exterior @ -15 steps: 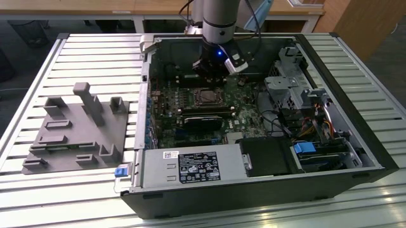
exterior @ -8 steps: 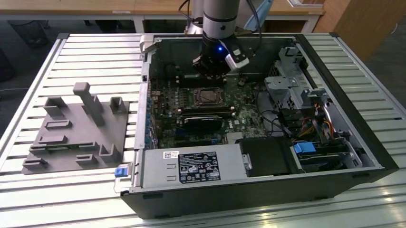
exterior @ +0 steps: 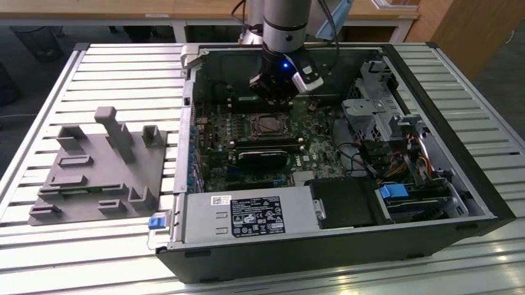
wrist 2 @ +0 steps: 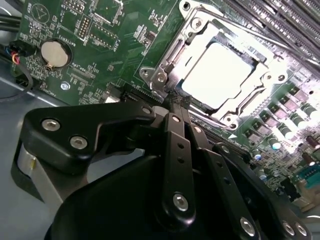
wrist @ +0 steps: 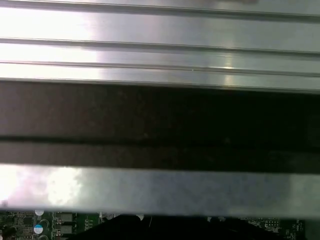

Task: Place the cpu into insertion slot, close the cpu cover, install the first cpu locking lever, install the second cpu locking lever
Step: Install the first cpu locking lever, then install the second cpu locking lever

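A ribbed silver metal table (exterior: 98,67) carries an open black computer case (exterior: 345,246) lying on its side, and beside it, toward the exterior view's left, a grey moulded fixture block (exterior: 98,169) with upright pegs. Inside the case the green motherboard (exterior: 213,166) lies flat, with a grey white-labelled power supply box (exterior: 246,216) along the near wall and a black ribbed heatsink block (exterior: 264,155) at the board's middle.

The arm's black gripper (exterior: 271,95) hangs over the far part of the board, just above the small square black insertion slot (exterior: 267,125). In the second wrist view the gripper (wrist 2: 172,100) has its dark linkage fingers (wrist 2: 172,145) drawn together to a narrow tip, which sits at the edge of the socket; whether it pinches anything there I cannot tell.

The small flat square cpu (wrist 2: 220,75), pale and silvery, lies seated in the insertion slot (wrist 2: 196,102). The thin silvery metal cpu cover (wrist 2: 175,50) frames it, lying down around the chip with the chip's face showing through its window. A round silver coin cell (wrist 2: 54,54) sits on the board well apart from the socket.
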You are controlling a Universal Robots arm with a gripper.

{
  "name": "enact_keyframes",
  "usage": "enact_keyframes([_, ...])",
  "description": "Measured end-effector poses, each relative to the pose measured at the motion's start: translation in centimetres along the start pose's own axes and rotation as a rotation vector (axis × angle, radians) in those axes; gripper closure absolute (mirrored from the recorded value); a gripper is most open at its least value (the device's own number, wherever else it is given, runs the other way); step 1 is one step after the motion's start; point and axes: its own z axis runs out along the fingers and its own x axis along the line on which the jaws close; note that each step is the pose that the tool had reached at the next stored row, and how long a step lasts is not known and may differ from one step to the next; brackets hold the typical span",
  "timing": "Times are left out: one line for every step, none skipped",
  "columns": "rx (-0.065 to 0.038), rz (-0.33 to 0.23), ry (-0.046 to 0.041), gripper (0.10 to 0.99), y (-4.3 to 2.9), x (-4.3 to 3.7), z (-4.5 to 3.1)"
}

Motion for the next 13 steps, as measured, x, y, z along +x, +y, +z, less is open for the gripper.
enact_keyframes([0.0, 0.0, 0.0001, 0.98, -0.05, -0.02, 0.0])
enact_keyframes([0.0, 0.0, 0.0, 0.98, -0.09, -0.05, 0.0])
enact_keyframes([0.0, 0.0, 0.0, 0.98, -0.12, -0.07, 0.0])
enact_keyframes([0.0, 0.0, 0.0, 0.98, -0.15, -0.08, 0.0])
enact_keyframes([0.0, 0.0, 0.0, 0.98, -0.19, -0.1, -0.01])
enact_keyframes([0.0, 0.0, 0.0, 0.98, -0.22, -0.12, -0.01])
enact_keyframes([0.0, 0.0, 0.0, 0.98, -0.25, -0.14, -0.01])
enact_keyframes([0.0, 0.0, 0.0, 0.98, -0.27, -0.16, 0.0])
enact_keyframes([0.0, 0.0, 0.0, 0.98, -0.29, -0.18, -0.01])
enact_keyframes([0.0, 0.0, 0.0001, 0.98, -0.32, -0.19, -0.01])
enact_keyframes([0.0, 0.0, 0.0001, 0.98, -0.35, -0.21, -0.01])
enact_keyframes([0.0, 0.0, 0.0001, 0.98, -0.4, -0.22, -0.02])
enact_keyframes([0.0, 0.0, 0.0001, 0.98, -0.47, -0.23, -0.02])
